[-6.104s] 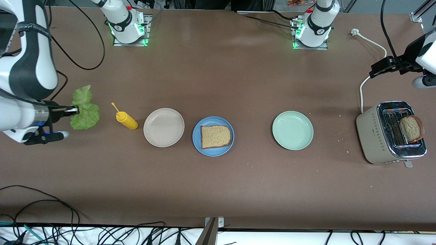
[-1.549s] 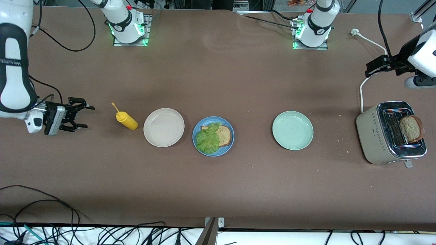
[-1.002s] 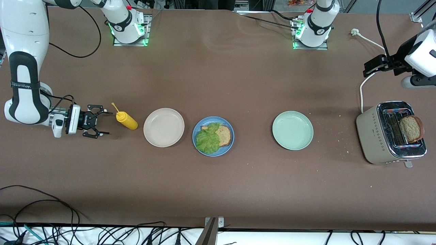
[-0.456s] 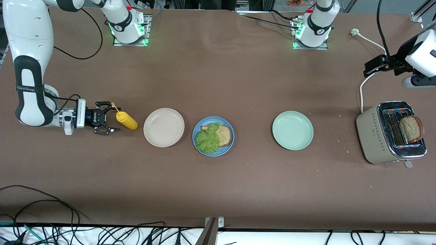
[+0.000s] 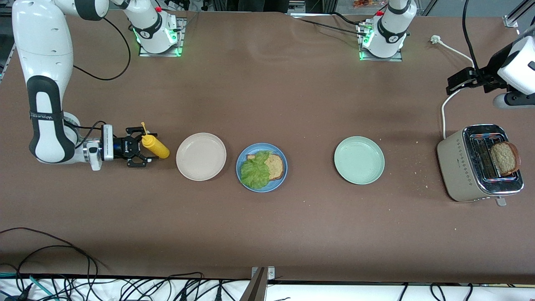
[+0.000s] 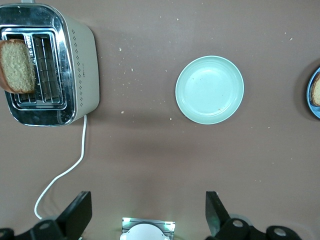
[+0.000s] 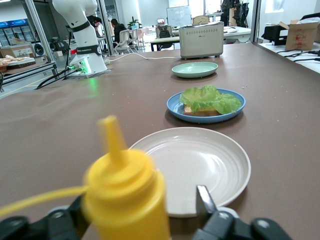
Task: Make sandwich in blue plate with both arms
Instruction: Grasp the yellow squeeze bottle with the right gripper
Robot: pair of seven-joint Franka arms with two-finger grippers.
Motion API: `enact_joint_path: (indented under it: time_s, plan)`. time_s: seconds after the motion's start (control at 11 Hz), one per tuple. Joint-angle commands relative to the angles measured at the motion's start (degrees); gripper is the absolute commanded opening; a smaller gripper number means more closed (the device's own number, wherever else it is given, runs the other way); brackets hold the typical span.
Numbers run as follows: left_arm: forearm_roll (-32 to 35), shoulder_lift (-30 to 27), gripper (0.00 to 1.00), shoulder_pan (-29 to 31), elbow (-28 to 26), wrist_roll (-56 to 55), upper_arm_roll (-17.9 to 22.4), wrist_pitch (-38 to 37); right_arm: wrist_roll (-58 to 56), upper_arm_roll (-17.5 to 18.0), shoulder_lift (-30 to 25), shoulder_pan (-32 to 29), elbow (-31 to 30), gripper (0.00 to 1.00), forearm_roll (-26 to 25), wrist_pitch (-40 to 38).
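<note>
Fingers of the right gripper (image 5: 144,147) are standing spread around the glossy yellow squeeze bottle (image 5: 154,147) at mid-left of the front view, not visibly clamping it. The left gripper (image 6: 147,212) is hanging released over bare brown table (image 5: 267,234) at upper right, waiting. Centre frame, crinkled lettuce (image 5: 255,171) is covering speckled bread (image 5: 276,166) on the round blue plate (image 5: 281,179).

My right gripper (image 5: 142,146) low at table, fingers either side of yellow bottle (image 5: 154,147); beige plate (image 5: 201,156) just beside it blocks push toward blue plate (image 5: 261,167). Wide bare table between plates and arm bases.
</note>
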Motion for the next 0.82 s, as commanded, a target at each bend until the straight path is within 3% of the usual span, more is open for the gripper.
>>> enact_joint_path:
  time_s: [0.0,0.36,0.55,0.73]
  plan:
    - [1.61,0.15,1.00,0.13,1.00,1.28,-0.15,-0.65,2.51,0.35,1.51,-0.35,2.50,0.15,1.09,-1.37]
    - [1.61,0.15,1.00,0.13,0.91,1.37,-0.15,-0.65,18.13,0.44,1.51,2.11,9.08,0.01,-5.23,-1.11]
    - [1.61,0.15,1.00,0.13,0.91,1.37,-0.15,-0.65,23.41,0.35,1.25,4.03,11.19,0.00,-7.15,-1.11]
    - [1.61,0.15,1.00,0.13,1.00,1.37,-0.15,-0.65,37.44,0.35,1.16,6.93,17.75,0.00,-13.63,-1.02]
